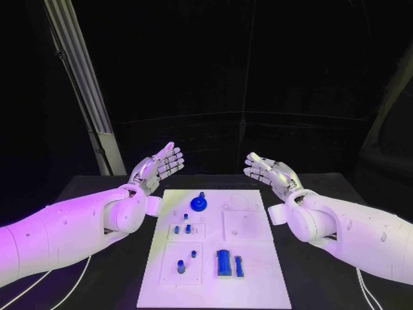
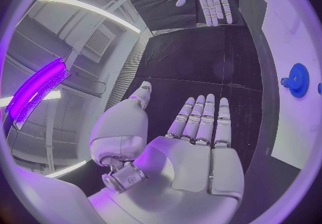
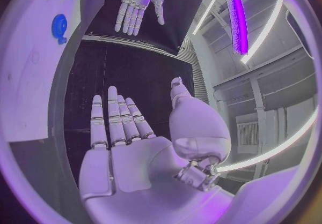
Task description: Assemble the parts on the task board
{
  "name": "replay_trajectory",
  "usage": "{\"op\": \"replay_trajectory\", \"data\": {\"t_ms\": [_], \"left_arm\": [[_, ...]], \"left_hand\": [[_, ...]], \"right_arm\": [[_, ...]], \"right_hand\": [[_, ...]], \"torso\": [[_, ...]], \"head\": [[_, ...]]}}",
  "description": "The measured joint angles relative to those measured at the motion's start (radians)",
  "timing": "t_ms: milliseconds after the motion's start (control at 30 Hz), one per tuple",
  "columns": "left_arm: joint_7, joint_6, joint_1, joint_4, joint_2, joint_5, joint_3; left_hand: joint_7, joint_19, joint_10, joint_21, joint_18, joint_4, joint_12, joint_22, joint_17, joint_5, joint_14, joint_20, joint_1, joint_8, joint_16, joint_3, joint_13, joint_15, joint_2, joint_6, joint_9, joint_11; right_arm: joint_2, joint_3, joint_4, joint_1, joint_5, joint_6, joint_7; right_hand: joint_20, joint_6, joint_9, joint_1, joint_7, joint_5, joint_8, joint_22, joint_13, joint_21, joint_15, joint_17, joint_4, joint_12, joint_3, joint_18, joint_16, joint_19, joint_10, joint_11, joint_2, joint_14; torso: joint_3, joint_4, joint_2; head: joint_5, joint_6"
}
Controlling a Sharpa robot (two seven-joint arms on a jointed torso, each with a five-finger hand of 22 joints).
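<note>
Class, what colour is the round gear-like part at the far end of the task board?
Blue; the gear shows best in the left wrist view.

One task board (image 1: 248,258), two robot hands (image 1: 157,166).

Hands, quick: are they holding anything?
Left hand: open, fingers apart, holding nothing.
Right hand: open, fingers apart, holding nothing.

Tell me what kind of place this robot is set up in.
Probably a lab or test bay: a black table holds a white task board with small blue parts, dark curtains hang behind, and both hands hover open, empty.
</note>
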Motion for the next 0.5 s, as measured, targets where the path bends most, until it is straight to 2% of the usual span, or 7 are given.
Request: {"op": "replay_trajectory", "data": {"t_ms": [100,167,200,233,300,400,500], "left_arm": [[-0.003,-0.072,-0.020,0.069,-0.018,-0.014,0.029],[-0.004,-0.120,-0.033,0.113,-0.029,-0.024,0.047],[-0.005,-0.147,-0.040,0.135,-0.034,-0.030,0.056],[-0.007,-0.183,-0.048,0.164,-0.041,-0.038,0.068],[-0.009,-0.237,-0.060,0.205,-0.052,-0.050,0.085],[-0.012,-0.326,-0.076,0.262,-0.068,-0.070,0.107],[-0.015,-0.404,-0.088,0.305,-0.079,-0.088,0.124]], "left_hand": [[-0.021,-0.050,-0.064,-0.005,0.000,0.001,-0.023,-0.016,-0.003,-0.003,-0.061,-0.018,-0.082,-0.005,-0.012,-0.019,-0.002,-0.028,0.002,-0.061,-0.002,-0.027],[-0.041,-0.079,-0.103,-0.005,-0.015,0.002,-0.033,-0.026,-0.004,-0.003,-0.098,-0.029,-0.132,-0.007,-0.023,-0.029,-0.003,-0.040,0.002,-0.099,-0.003,-0.047],[-0.051,-0.094,-0.121,-0.005,-0.016,0.002,-0.037,-0.031,-0.004,-0.003,-0.116,-0.034,-0.156,-0.009,-0.035,-0.035,-0.003,-0.045,0.003,-0.117,-0.004,-0.055],[-0.059,-0.109,-0.141,-0.005,-0.026,0.003,-0.040,-0.035,-0.004,-0.003,-0.134,-0.039,-0.181,-0.009,-0.047,-0.039,-0.003,-0.050,0.003,-0.135,-0.004,-0.061],[-0.071,-0.134,-0.173,-0.007,-0.055,0.002,-0.043,-0.044,-0.005,-0.003,-0.166,-0.049,-0.223,-0.009,-0.066,-0.048,-0.004,-0.056,0.004,-0.166,-0.004,-0.072],[-0.083,-0.169,-0.217,-0.009,-0.076,0.004,-0.047,-0.074,-0.005,-0.006,-0.208,-0.063,-0.280,-0.009,-0.085,-0.060,-0.004,-0.063,0.004,-0.210,-0.005,-0.083],[-0.091,-0.201,-0.258,-0.009,-0.078,0.002,-0.052,-0.100,-0.005,-0.007,-0.246,-0.094,-0.332,-0.013,-0.096,-0.093,-0.005,-0.068,0.004,-0.248,-0.005,-0.089]], "right_arm": [[-0.021,-0.017,0.073,0.014,0.027,-0.062,0.008],[-0.036,-0.028,0.125,0.024,0.051,-0.116,0.016],[-0.042,-0.032,0.144,0.028,0.061,-0.139,0.020],[-0.048,-0.037,0.168,0.033,0.075,-0.170,0.025],[-0.057,-0.043,0.198,0.038,0.094,-0.212,0.032],[-0.067,-0.051,0.234,0.044,0.123,-0.274,0.043],[-0.072,-0.055,0.252,0.048,0.144,-0.320,0.052]], "right_hand": [[-0.016,-0.061,-0.009,-0.093,-0.013,0.000,-0.001,-0.003,-0.004,-0.012,-0.007,-0.071,-0.002,-0.004,0.010,-0.009,-0.030,-0.056,-0.069,-0.027,-0.003,-0.066],[-0.026,-0.099,-0.013,-0.152,-0.024,-0.006,-0.001,-0.003,-0.004,-0.022,-0.011,-0.115,-0.004,-0.004,0.015,-0.011,-0.049,-0.092,-0.114,-0.040,-0.004,-0.108],[-0.031,-0.116,-0.015,-0.178,-0.034,-0.006,-0.001,-0.004,-0.005,-0.032,-0.011,-0.136,-0.003,-0.004,0.016,-0.025,-0.058,-0.108,-0.134,-0.045,-0.005,-0.127],[-0.035,-0.132,-0.016,-0.207,-0.049,-0.006,-0.001,-0.005,-0.005,-0.044,-0.012,-0.158,-0.003,-0.004,0.016,-0.025,-0.067,-0.126,-0.156,-0.051,-0.005,-0.148],[-0.044,-0.164,-0.018,-0.253,-0.065,-0.006,-0.001,-0.005,-0.006,-0.063,-0.014,-0.193,-0.004,-0.004,0.020,-0.025,-0.082,-0.153,-0.189,-0.057,-0.006,-0.180],[-0.079,-0.206,-0.019,-0.318,-0.085,-0.006,-0.002,-0.005,-0.007,-0.086,-0.016,-0.243,-0.003,-0.004,0.022,-0.053,-0.104,-0.190,-0.237,-0.062,-0.006,-0.227],[-0.102,-0.243,-0.021,-0.375,-0.098,-0.006,-0.005,-0.006,-0.007,-0.099,-0.017,-0.286,-0.006,-0.004,0.024,-0.072,-0.122,-0.224,-0.280,-0.066,-0.007,-0.267]], "torso": [[0.0050,0.0061,0.002],[0.0067,0.0081,0.002],[0.0074,0.0091,0.002],[0.0078,0.0095,0.003],[0.0084,0.0103,0.003],[0.0089,0.0111,0.003],[0.0092,0.0113,0.003]], "head": [[0.002,0.003],[0.002,0.003],[0.002,0.004],[0.003,0.004],[0.003,0.004],[0.003,0.004],[0.003,0.004]]}}
